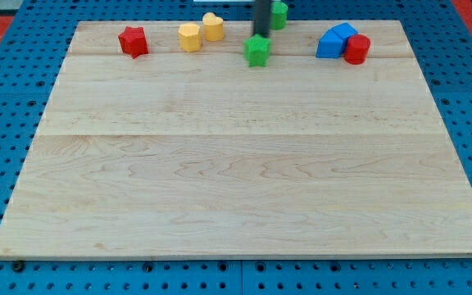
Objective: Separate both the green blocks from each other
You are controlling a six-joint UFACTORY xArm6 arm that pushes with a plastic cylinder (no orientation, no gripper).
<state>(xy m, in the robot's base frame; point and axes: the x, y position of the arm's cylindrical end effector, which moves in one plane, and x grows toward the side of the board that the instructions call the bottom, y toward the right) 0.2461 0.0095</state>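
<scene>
A green star-shaped block point(257, 51) lies near the top of the wooden board point(236, 164), a little right of centre. A second green block point(279, 13) sits at the board's top edge, up and to the right of the star; its shape is unclear. The two green blocks are apart. My rod comes down from the view's top between them, and my tip point(260, 34) is just above the green star, touching or nearly touching it.
A red star block point(133, 40) is at top left. Two yellow blocks point(189, 37) point(212, 26) sit together left of the green star. A blue block point(337, 41) and a red cylinder point(356, 49) touch each other at top right.
</scene>
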